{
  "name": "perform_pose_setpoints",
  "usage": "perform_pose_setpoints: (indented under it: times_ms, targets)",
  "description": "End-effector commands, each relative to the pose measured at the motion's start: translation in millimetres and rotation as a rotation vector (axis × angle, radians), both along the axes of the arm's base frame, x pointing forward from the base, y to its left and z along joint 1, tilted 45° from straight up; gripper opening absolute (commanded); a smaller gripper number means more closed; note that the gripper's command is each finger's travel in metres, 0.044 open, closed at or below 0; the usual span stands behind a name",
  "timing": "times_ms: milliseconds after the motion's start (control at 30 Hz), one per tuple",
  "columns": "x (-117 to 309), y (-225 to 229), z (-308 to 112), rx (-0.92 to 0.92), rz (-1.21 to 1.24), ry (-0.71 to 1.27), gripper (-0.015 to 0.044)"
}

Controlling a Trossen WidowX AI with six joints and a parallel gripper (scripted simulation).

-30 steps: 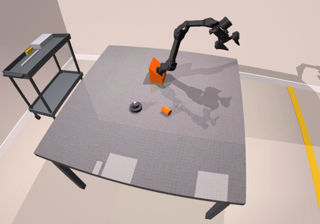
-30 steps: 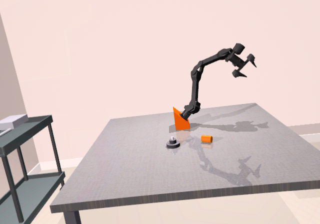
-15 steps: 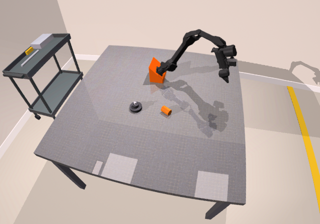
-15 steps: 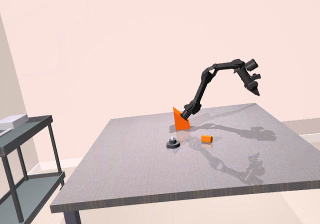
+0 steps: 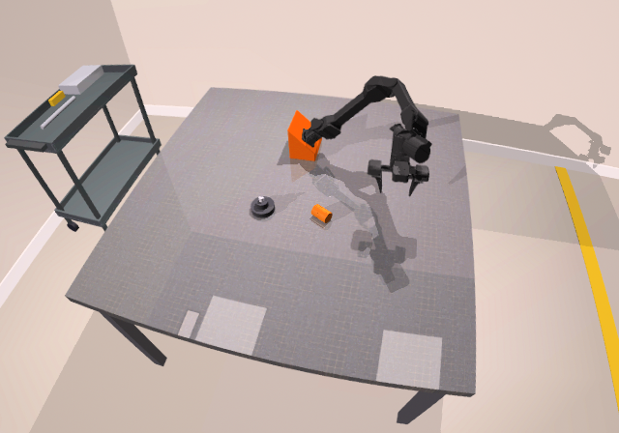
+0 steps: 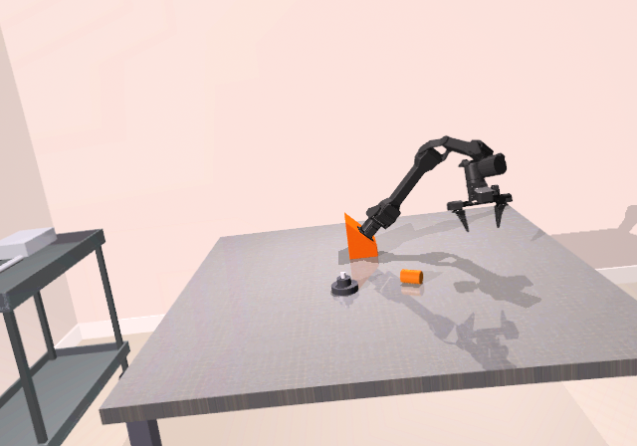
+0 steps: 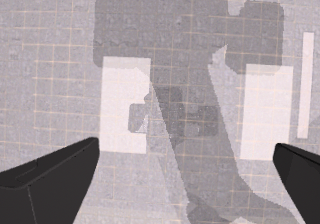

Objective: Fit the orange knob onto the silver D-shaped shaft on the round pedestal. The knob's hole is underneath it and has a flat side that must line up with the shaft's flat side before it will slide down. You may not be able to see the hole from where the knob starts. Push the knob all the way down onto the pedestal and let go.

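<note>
The orange knob [image 5: 321,214] [image 6: 411,277] lies on its side on the table; its hole cannot be made out. The round black pedestal [image 5: 262,211] [image 6: 344,289] stands to the left of the knob, with the small silver shaft [image 5: 260,198] [image 6: 342,275] upright on top. The shaft's flat side is too small to tell. My gripper [image 5: 395,193] [image 6: 482,228] [image 7: 187,149] is open and empty, pointing down high above the table, to the right of the knob. The wrist view shows neither knob nor pedestal.
The orange wedge-shaped arm base [image 5: 300,147] [image 6: 361,248] stands on the table [image 5: 309,288] [image 6: 267,348] behind the knob and pedestal. Pale patches lie near the table's front edge in the top view. A grey cart [image 5: 107,168] [image 6: 77,379] stands left of the table.
</note>
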State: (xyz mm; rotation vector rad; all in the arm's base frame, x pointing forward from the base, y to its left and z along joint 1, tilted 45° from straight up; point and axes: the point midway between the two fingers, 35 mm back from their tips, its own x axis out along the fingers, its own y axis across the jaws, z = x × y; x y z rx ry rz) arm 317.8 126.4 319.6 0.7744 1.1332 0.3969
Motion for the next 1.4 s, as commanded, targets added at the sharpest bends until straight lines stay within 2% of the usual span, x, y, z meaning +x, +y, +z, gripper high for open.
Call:
perform_pose_setpoints:
  times_ms: [0,233,500,833,1367]
  targets:
    - [22.9,-34.2,-61.0,0.074,-0.390,0.456,0.0440]
    - [32.2,-75.2,-127.3,0.146,-0.887,0.949,0.0440]
    - [23.7,-116.5,-190.9,0.179,-1.483,1.436,0.0440]
    - [24.1,-120.0,-194.6,0.179,-1.501,1.449,0.0440]
    - [29.8,-95.3,-219.7,0.180,-1.500,1.449,0.0440]
